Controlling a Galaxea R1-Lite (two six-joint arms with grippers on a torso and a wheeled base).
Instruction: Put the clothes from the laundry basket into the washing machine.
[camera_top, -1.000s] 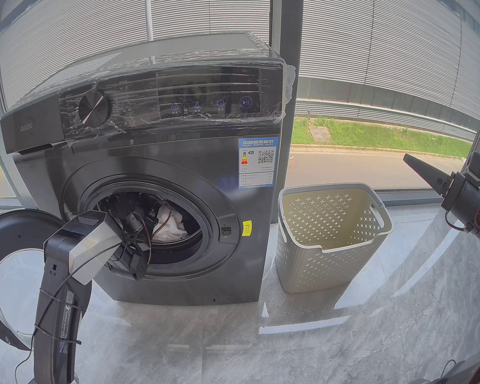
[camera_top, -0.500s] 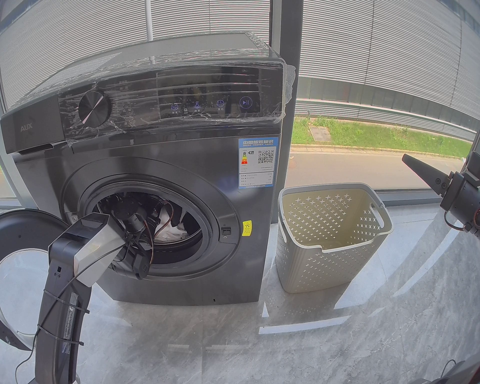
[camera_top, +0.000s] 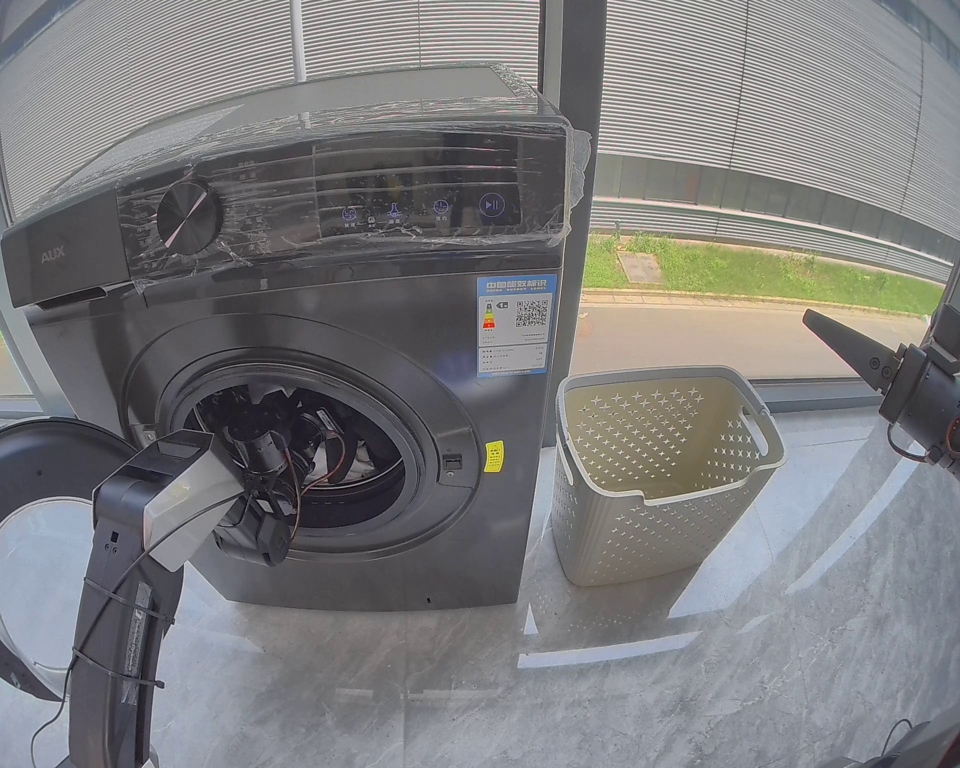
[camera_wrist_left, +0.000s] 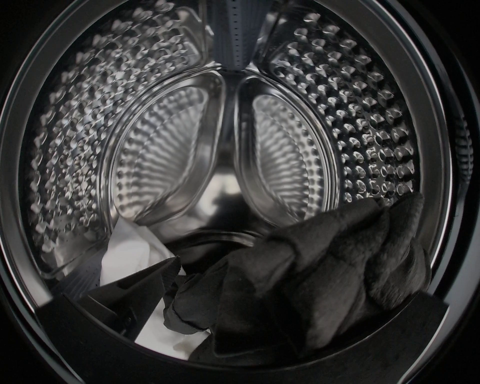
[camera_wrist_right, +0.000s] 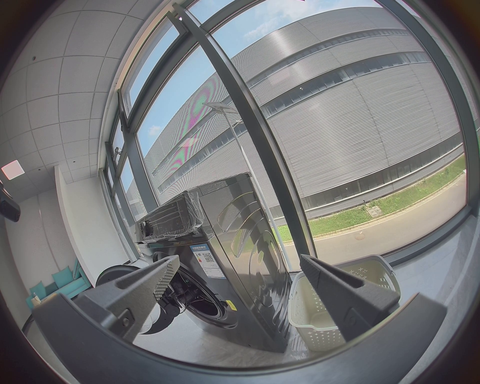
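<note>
The washing machine (camera_top: 300, 330) stands with its door (camera_top: 40, 480) swung open to the left. My left gripper (camera_top: 265, 440) is inside the drum opening. In the left wrist view it (camera_wrist_left: 240, 265) is open: one finger (camera_wrist_left: 150, 285) shows, and the other is hidden behind a dark garment (camera_wrist_left: 320, 270) that lies at the drum's front lip. A white garment (camera_wrist_left: 127, 250) lies beside it on the drum floor. The cream laundry basket (camera_top: 640, 530) stands to the right of the machine with nothing in it. My right gripper (camera_wrist_right: 240, 270) hangs open and empty in the air, far right (camera_top: 865, 355).
A window pillar (camera_top: 575, 180) rises behind the gap between the machine and the basket (camera_wrist_right: 320, 320). Glass wall runs along the back. Bare marble floor (camera_top: 600, 680) spreads in front of both.
My left arm pushed slightly deeper into the drum, then eased back and down. The white garment seen through the opening is now mostly covered. The right arm has barely moved.
</note>
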